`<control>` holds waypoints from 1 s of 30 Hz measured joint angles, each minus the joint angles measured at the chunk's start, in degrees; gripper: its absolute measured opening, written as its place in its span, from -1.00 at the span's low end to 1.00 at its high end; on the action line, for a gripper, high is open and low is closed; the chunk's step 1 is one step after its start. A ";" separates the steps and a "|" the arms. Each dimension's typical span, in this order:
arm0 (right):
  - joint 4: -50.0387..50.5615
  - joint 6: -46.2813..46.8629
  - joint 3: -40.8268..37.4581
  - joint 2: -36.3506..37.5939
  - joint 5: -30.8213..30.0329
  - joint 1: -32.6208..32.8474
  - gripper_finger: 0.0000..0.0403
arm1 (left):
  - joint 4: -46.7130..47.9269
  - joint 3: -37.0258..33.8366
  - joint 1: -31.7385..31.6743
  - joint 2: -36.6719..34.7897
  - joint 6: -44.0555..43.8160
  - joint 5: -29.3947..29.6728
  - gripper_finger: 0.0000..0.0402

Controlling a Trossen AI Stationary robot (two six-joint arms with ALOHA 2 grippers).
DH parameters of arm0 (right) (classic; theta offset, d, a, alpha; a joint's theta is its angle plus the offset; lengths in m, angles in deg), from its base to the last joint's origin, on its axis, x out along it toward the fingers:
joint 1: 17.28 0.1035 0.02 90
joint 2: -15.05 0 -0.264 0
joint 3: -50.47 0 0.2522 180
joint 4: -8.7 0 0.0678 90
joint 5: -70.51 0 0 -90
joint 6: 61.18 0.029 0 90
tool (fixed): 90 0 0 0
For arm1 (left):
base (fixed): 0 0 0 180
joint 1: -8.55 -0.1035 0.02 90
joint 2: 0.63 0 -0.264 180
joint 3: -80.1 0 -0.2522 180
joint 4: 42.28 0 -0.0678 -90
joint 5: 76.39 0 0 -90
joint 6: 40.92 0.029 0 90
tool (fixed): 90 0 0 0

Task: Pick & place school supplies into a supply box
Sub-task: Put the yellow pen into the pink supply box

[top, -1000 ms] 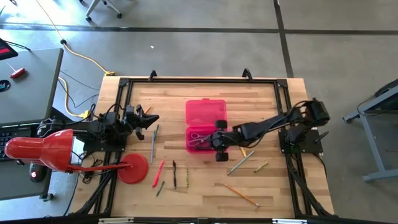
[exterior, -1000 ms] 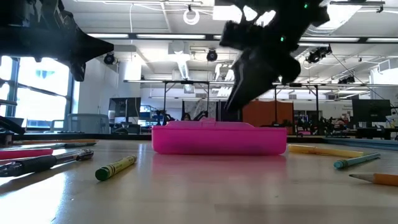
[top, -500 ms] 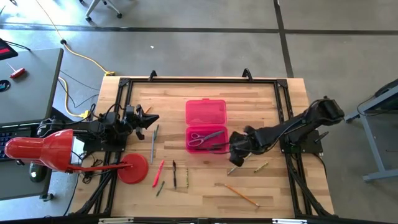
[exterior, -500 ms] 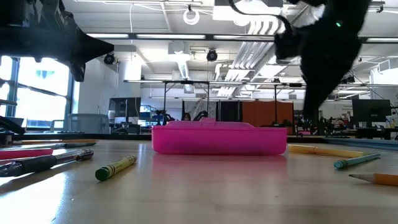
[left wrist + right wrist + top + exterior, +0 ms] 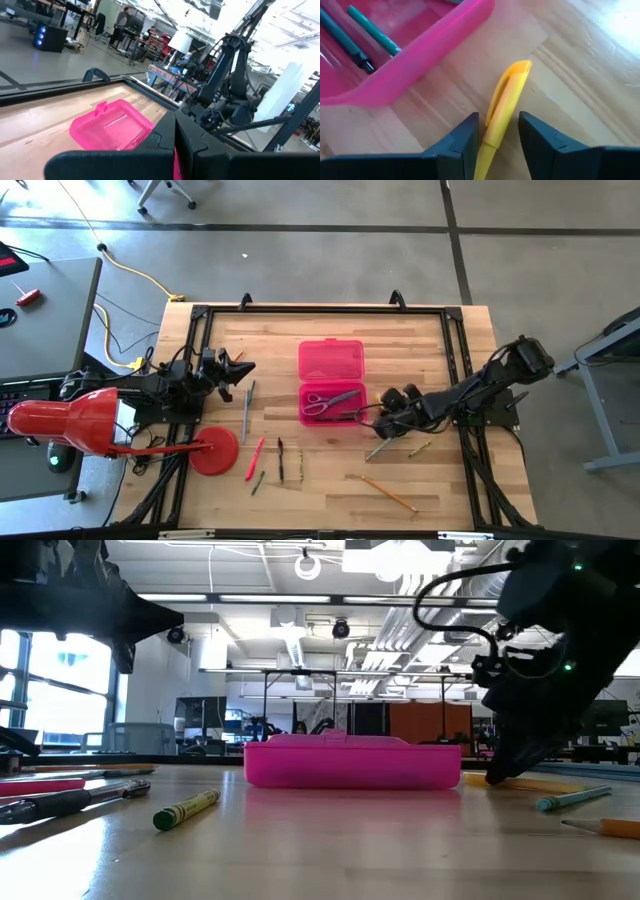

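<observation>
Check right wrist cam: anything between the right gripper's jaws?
Yes: the yellow pen lies on the table between the open jaws of the right gripper, beside the pink box.

Since a second ago the right gripper (image 5: 497,137) has left its spot above the pink supply box (image 5: 331,380) and come down beside it, its open fingers (image 5: 460,145) now straddling a yellow pen (image 5: 502,107) lying between them.

Even indoor daylight, soft shadows.
Ceiling lights (image 5: 300,598) glare; the near tabletop (image 5: 320,860) blurs at table height.
</observation>
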 joint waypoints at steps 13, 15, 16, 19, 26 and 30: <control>-18.27 -9.22 -11.48 0.11 -6.60 0.04 -0.72 | -0.01 0.00 0.00 0.00 0.26 0.17 -0.84; -19.09 -10.99 -11.50 0.08 -6.43 0.00 -0.84 | -0.01 0.00 0.00 -0.02 0.28 0.17 -0.84; -19.45 -11.25 -11.46 0.06 -6.34 -0.03 -0.90 | -0.01 0.00 0.00 -0.02 0.28 0.17 -0.84; -19.33 -13.31 -9.91 0.01 -5.67 -0.11 -0.93 | -0.01 0.00 0.00 -0.02 0.31 0.17 -0.84; 0.17 -29.02 4.37 0.81 -7.15 -1.37 -0.90 | -0.01 0.00 0.00 -0.02 0.38 0.16 -0.84; 16.13 -33.65 16.52 0.88 -10.93 -3.60 -0.95 | -0.01 -0.02 0.00 -0.02 0.42 0.15 -0.84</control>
